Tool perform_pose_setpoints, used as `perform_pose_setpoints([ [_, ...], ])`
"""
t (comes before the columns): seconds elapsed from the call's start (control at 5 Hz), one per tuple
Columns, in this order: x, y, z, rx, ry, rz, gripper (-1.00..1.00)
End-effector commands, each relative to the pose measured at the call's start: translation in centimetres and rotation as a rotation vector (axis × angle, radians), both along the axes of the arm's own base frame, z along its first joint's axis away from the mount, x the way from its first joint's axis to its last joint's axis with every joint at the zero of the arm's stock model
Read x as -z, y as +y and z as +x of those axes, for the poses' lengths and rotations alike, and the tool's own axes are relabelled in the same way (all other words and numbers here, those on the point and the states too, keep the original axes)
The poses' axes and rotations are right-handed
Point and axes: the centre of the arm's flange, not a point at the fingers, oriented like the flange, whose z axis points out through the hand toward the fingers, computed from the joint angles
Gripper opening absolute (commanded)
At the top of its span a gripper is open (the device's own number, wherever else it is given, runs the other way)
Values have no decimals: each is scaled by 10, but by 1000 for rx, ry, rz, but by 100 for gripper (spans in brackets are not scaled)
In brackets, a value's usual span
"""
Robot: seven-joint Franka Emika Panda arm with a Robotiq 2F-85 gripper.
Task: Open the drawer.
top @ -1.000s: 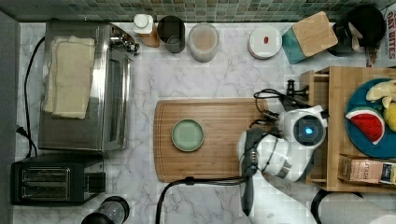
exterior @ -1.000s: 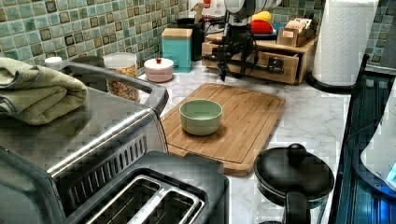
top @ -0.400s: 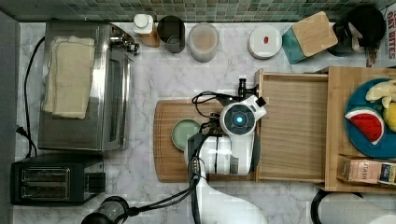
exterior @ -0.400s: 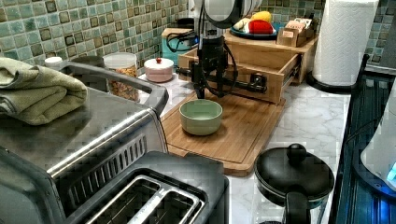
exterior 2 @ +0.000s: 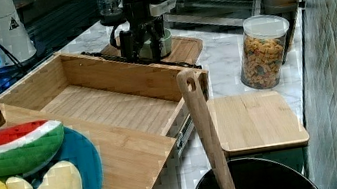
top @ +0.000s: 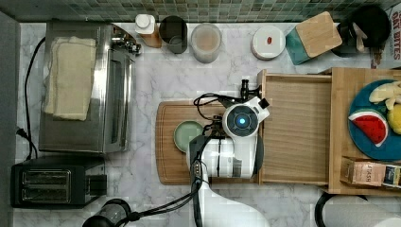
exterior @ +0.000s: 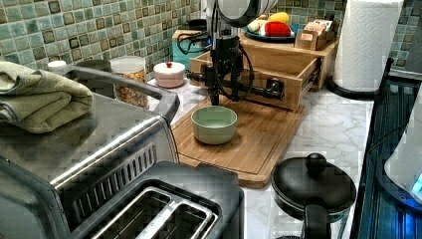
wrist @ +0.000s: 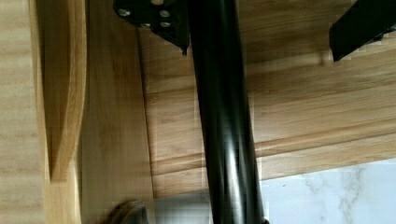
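The light wooden drawer [top: 295,132] stands pulled far out of its cabinet, its bare tray interior [exterior 2: 107,106] showing. My gripper [exterior: 225,87] hangs straight down at the drawer front, over the cutting board. In the wrist view the dark bar handle [wrist: 224,130] runs between the two fingers [wrist: 154,18]: one lies against the bar and the other stands well clear of it. So the gripper [wrist: 258,46] is open around the handle. In the left view the handle [exterior: 259,91] runs across the drawer front behind the fingers.
A green bowl [top: 187,135] sits on the rounded cutting board [top: 165,161] just beyond the gripper, toward the top view's left. A blue plate of toy fruit [top: 378,123] rests on the cabinet top. Jars [top: 205,41] line the back wall, and a toaster oven [top: 85,85] stands at the top view's left.
Over the last second the drawer slid out toward the top view's left with my gripper on its handle. Since 0.4 s ago the drawer and arm have hardly moved.
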Motion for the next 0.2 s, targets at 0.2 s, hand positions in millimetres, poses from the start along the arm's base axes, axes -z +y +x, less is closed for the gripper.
perform_pose_setpoints([
  [0.2,-19,134,-17,-132,-10,38,100],
])
